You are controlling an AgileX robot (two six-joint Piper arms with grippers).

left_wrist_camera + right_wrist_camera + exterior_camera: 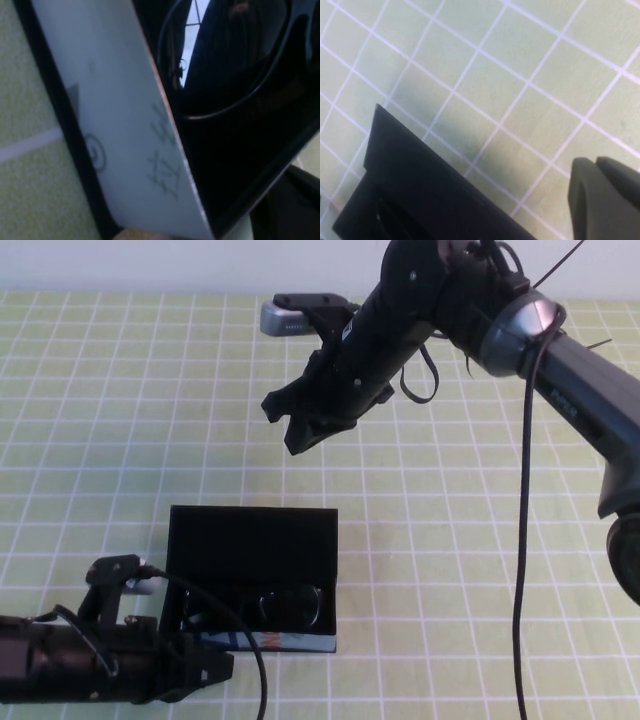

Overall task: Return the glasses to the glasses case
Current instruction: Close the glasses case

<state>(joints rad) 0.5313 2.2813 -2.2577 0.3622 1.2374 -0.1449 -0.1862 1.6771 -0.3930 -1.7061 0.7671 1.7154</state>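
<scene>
Two tools are seen around the case [252,540], which sits open on the desk [90,420] with the glasses [285,606] lying inside. Beyond its raised lid, the right tool [285,425] is held apart and empty, evidently after release. Against its printed front, the left tool [205,668] is placed, seemingly for steadying; its state cannot be told.

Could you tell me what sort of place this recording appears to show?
Probably a robot test bench: a table under a green checked cloth, a plain pale wall, the right gripper raised open above the glasses case, and the left gripper at its front.

Legible text on the glasses case's front: "拉丝".
</scene>
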